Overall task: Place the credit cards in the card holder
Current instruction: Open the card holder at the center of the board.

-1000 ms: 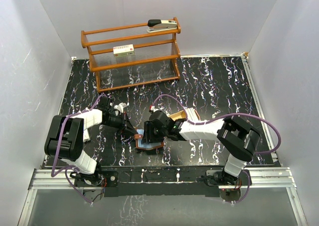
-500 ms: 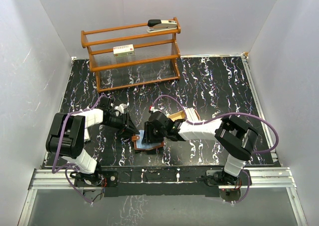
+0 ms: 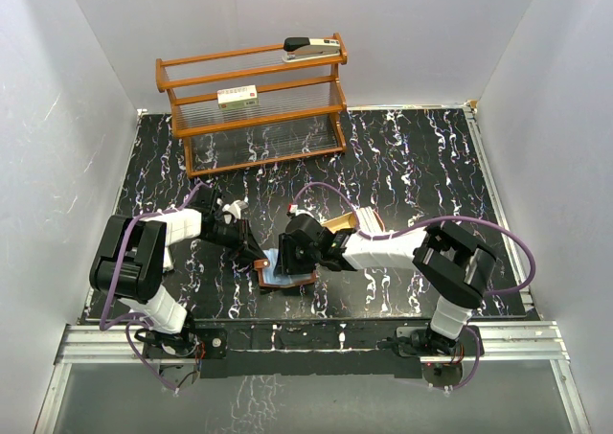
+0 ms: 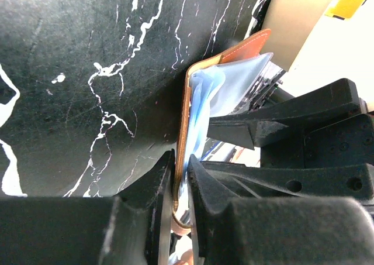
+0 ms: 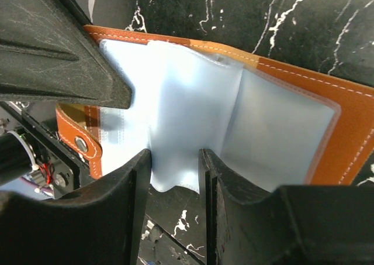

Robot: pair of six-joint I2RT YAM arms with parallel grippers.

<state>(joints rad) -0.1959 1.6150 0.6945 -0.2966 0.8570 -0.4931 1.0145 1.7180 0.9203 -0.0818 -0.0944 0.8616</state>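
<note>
Left end effector [image 4: 180, 159] re-closed on card holder [image 4: 242, 47] edge; it may slip if right end effector [image 5: 174, 159], narrow, grip unclear, tugs sleeves [image 5: 280, 124].

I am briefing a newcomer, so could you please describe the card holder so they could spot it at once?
On the black white-veined marble table, look near the front edge, where both arms' jaws meet. The brown leather bifold card holder lies open there; unlike the tan tray behind it, it shows pale blue plastic sleeves.
</note>
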